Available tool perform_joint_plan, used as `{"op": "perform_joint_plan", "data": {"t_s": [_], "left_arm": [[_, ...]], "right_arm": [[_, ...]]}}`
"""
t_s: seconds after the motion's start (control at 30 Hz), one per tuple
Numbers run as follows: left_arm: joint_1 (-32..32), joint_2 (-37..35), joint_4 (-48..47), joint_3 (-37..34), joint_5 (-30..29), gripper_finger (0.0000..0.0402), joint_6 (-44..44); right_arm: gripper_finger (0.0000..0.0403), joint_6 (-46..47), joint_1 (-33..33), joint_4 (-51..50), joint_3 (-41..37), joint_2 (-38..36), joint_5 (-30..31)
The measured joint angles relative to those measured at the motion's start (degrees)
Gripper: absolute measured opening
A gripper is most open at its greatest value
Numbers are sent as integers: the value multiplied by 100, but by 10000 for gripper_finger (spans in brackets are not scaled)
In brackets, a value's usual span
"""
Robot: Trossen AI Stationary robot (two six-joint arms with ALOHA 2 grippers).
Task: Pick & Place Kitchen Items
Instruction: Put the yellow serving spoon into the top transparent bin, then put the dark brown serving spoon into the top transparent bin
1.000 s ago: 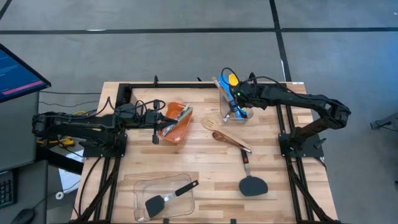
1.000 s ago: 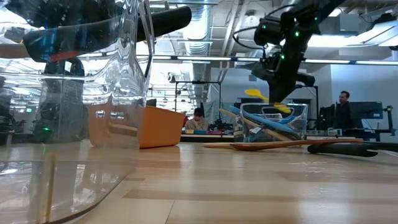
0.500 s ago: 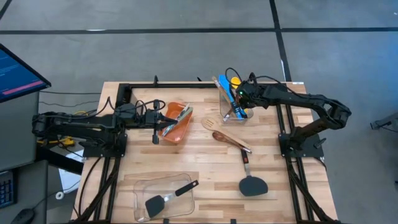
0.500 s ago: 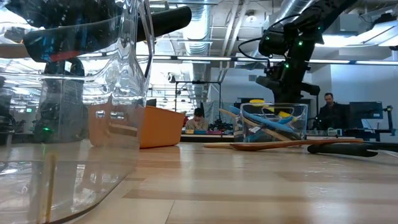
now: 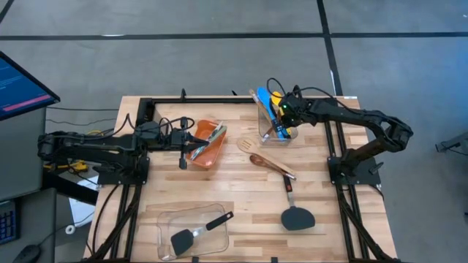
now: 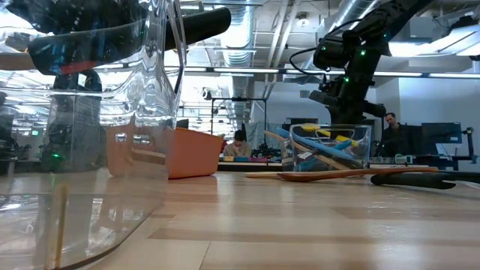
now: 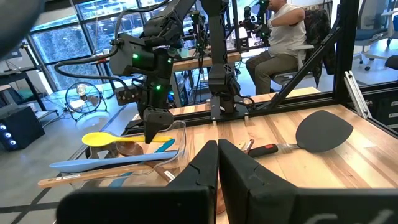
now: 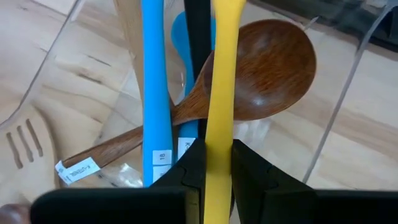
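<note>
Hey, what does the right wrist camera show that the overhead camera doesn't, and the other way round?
Only the right wrist view: the right gripper clamped on the yellow plastic spoon's handle, and a white label on the dark wooden spoon.

Only the overhead view: the orange rectangular plastic bin, the left gripper beside it, and a black spatula on the table.

Both: the clear plastic container holding blue, yellow and wooden utensils.

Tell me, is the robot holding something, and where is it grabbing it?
Right gripper pinches the yellow spoon by its handle; left gripper holds nothing.
</note>
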Motion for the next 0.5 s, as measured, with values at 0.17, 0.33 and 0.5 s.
{"op": "perform_joint_plan", "data": {"t_s": [0.17, 0.33, 0.5], "left_arm": [[0, 0, 1, 0, 0, 1, 1], [0, 1, 2, 0, 0, 1, 1], [0, 2, -1, 0, 0, 1, 1]], "right_arm": [[42, -64, -25, 48, 0, 0, -47], [127, -105, -25, 149, 2, 0, -45], [206, -105, -25, 144, 2, 0, -60]]}}
